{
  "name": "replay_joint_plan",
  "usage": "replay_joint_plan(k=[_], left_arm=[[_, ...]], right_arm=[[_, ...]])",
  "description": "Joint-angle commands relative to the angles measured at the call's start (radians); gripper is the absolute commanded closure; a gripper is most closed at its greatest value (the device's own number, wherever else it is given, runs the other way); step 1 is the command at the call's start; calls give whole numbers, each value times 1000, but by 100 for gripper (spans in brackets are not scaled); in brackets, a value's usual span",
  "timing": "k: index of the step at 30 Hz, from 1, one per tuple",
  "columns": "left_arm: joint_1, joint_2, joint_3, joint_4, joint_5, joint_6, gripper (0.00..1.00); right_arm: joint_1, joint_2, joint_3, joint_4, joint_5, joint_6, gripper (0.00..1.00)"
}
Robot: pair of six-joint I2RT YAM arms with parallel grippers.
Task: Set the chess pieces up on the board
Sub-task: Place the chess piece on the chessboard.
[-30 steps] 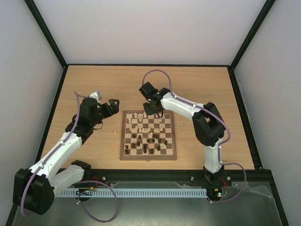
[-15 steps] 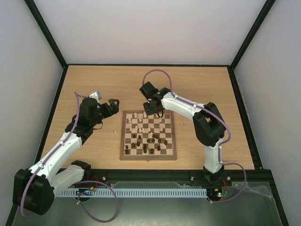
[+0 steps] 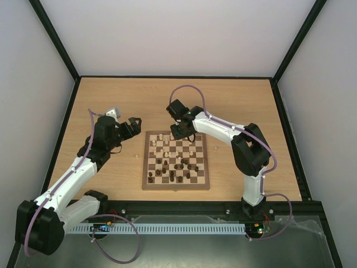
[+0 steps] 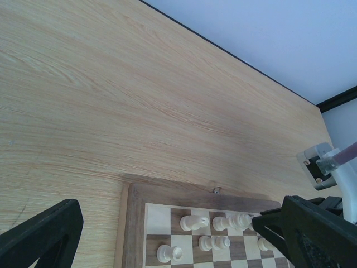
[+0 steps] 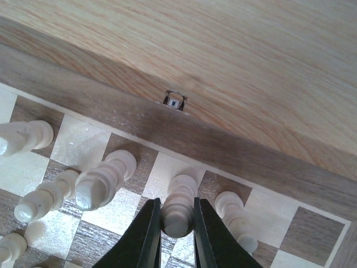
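Note:
The board point(image 3: 147, 167) lies in the table's middle with cream pieces along its far rows and dark brown pieces point(image 3: 179, 166) in the near half. My right gripper point(image 5: 177, 223) is shut on a cream piece point(image 5: 178, 209) that stands upright on a light square in the far row, another cream piece point(image 5: 233, 215) just right of it. In the top view the right gripper point(image 3: 179, 132) is over the board's far edge. My left gripper point(image 3: 134, 124) hovers open and empty off the board's far left corner; its view shows cream pieces point(image 4: 193, 222) at that corner.
A small metal clasp point(image 5: 174, 101) sits in the board's far border frame. Bare wooden table point(image 3: 111, 95) surrounds the board, bounded by black frame rails and grey walls. A cable tray point(image 3: 167, 228) runs along the near edge.
The right arm's wrist and elbow shifted slightly; its gripper stays at the board's far edge. The left arm has not moved.

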Motion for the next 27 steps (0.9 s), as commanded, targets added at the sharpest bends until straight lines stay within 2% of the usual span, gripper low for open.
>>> replay_joint_plan(k=[1,15,22,27], left_arm=[[3,-17,-12,6,0,-1,1],[4,-15,-12,7,0,-1,1],[4,-13,-12,7,0,-1,0],[3,-11,-13,7,0,-1,0]], right_arm=[[6,-36,-23,-21,-34,3,89],[6,-19,-14,-9,-45,-1,89],[7,-31,-11,-15,-38,-1,73],[7,-51,-2,-21,-30,2,66]])
